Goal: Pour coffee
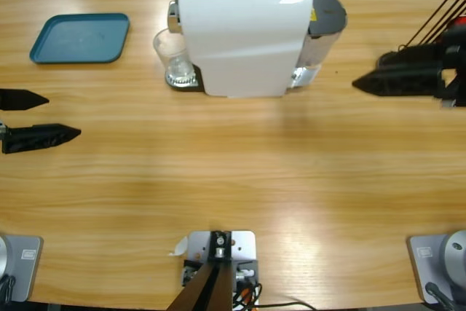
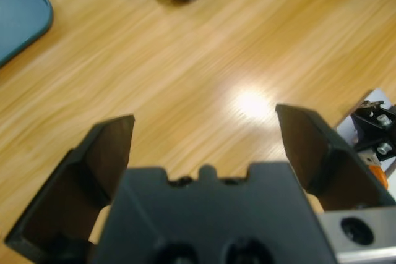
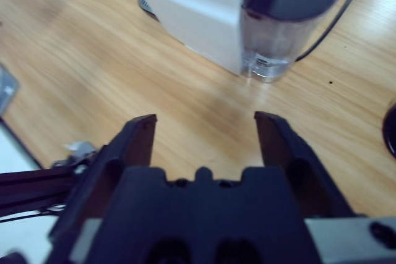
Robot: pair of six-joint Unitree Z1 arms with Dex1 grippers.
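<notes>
I see the white coffee machine (image 1: 244,34) at 1 o'clock of my left gripper (image 1: 44,116) | clear glass (image 1: 173,54) under its spout | both grippers, right gripper (image 1: 368,83) included, spread wide, holding nothing.

A blue tray (image 1: 79,37) lies flat on the wooden table (image 1: 233,187) near its far-left corner.

A glass (image 1: 175,60) stands left of the coffee machine (image 1: 244,34), with a tray (image 1: 80,38) farther left.
</notes>
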